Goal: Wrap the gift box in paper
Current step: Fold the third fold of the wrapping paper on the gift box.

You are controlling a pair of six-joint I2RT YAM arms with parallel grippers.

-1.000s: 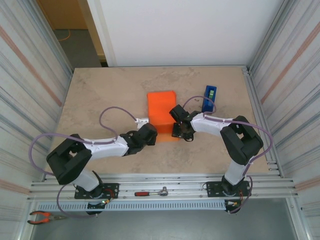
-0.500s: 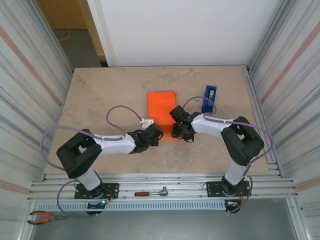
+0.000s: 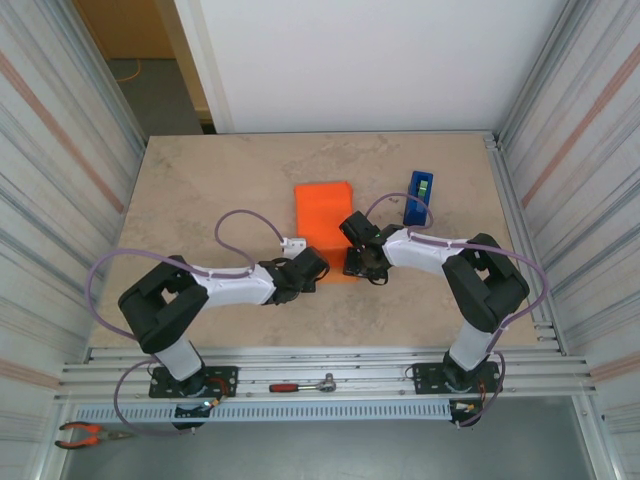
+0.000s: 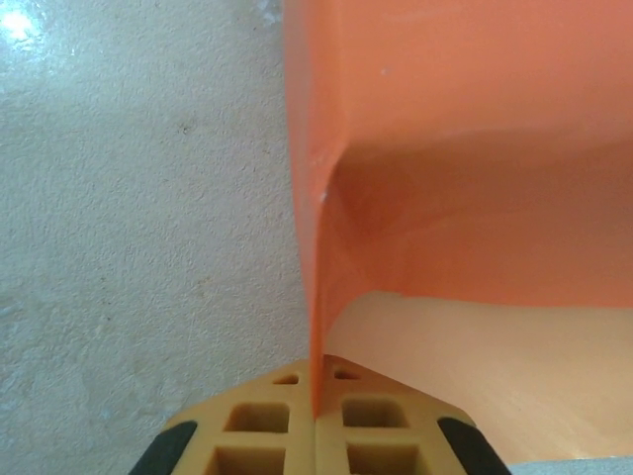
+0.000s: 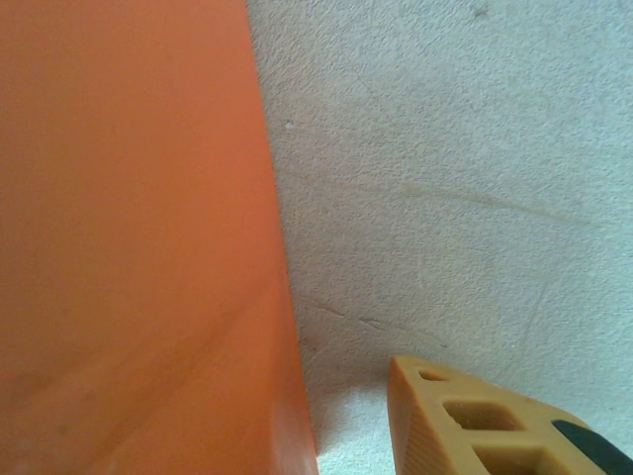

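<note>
Left gripper (image 4: 316, 404) is pinching an edge of the plain bright orange matte paper sheet (image 4: 465, 148) mid-table (tiny bite). Yank sideways and it could slip or tear. Right gripper (image 3: 358, 262): part open, holding nothing.

Left arm (image 3: 235, 288), right arm (image 3: 432, 247): white link shells, black joint housings, black base plates (image 3: 190, 383). Purple cable (image 3: 235, 215) loops along each. Left gripper (image 4: 316, 388) fingers (image 4: 252, 430) ochre-yellow, square-celled lattice, black corner patches; right gripper (image 3: 358, 265) finger (image 5: 465, 421) alike.
</note>
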